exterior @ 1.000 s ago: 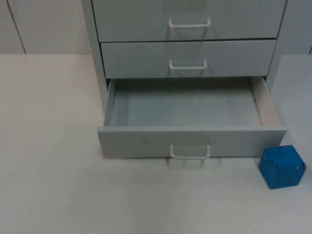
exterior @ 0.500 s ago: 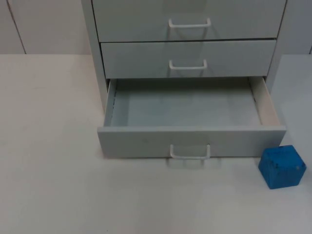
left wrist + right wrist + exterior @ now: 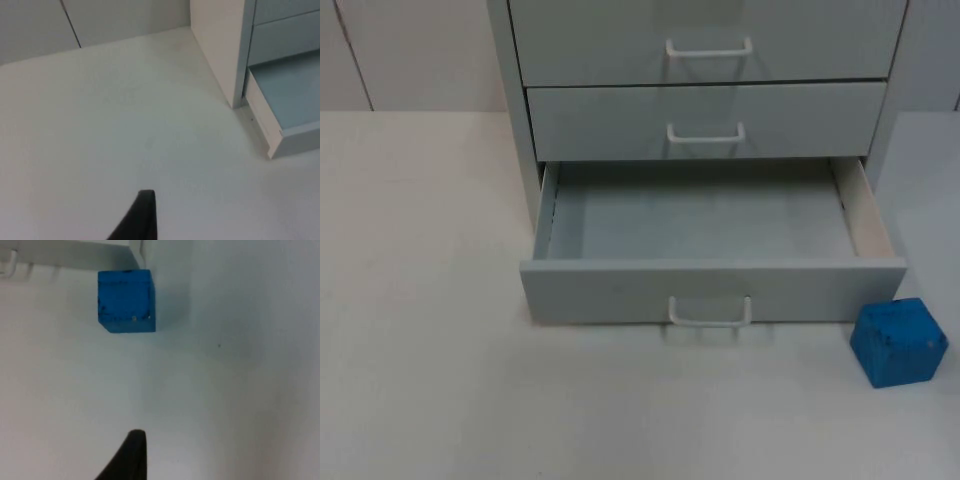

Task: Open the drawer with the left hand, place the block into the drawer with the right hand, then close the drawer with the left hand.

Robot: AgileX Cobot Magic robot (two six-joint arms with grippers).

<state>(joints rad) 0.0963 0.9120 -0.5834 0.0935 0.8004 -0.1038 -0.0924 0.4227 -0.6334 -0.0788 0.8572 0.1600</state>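
- Drawer (image 3: 710, 240) at the cabinet's (image 3: 520, 130) bottom stands pulled out.
- Blue block (image 3: 899, 342) sits on table (image 3: 420, 350) beside drawer's front right corner.
- Left gripper (image 3: 142, 220) and right gripper (image 3: 132, 455): finger spread cannot be told.

A white surface (image 3: 430, 300) is stretching across the scene, evenly lit and showing only faint, soft shadows. It is ending at a grey partition wall (image 3: 410, 50), whose panels are meeting at a thin dark vertical seam (image 3: 353, 55). In the left wrist view the same wall (image 3: 125, 17) is running behind the surface (image 3: 100, 125), its seam (image 3: 71, 22) slanting across the panels.
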